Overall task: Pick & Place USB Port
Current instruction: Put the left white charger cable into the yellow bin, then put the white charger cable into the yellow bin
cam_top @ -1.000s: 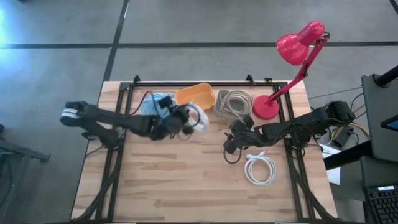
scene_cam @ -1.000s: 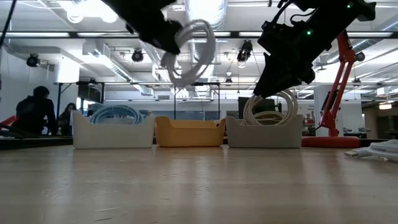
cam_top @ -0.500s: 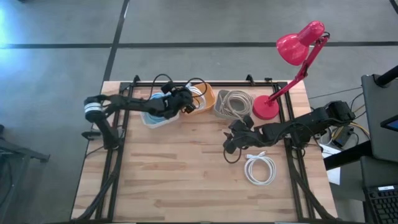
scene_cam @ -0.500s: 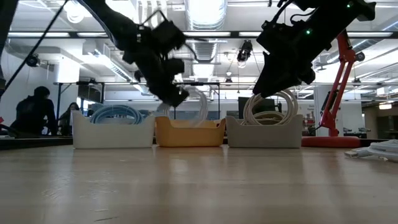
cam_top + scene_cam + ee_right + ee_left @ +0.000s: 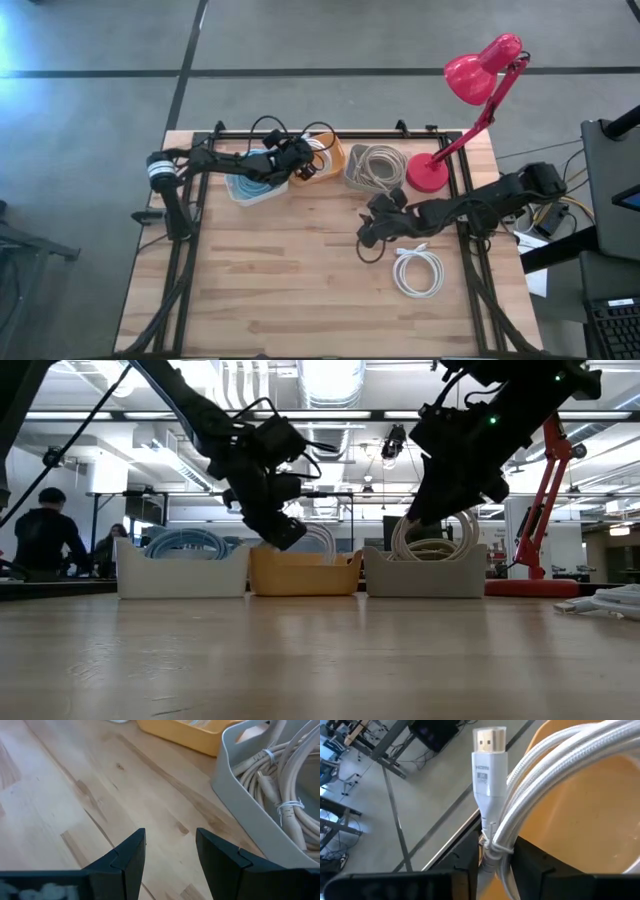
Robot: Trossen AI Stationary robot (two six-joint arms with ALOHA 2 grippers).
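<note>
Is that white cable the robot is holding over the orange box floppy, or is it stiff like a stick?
Probably floppy. The white cable is wound in soft loops, held together by a thin tie where the left gripper pinches it. Its braided skin likely grips well instead of slipping. The plug end stands up straight, so that part looks stiff. It should settle limply into the orange bin.

no legible text, plug [image 5: 488, 770] marking unreadable

Red desk lamp [image 5: 470, 95] on table's back right corner, people [image 5: 40, 540] behind
</note>
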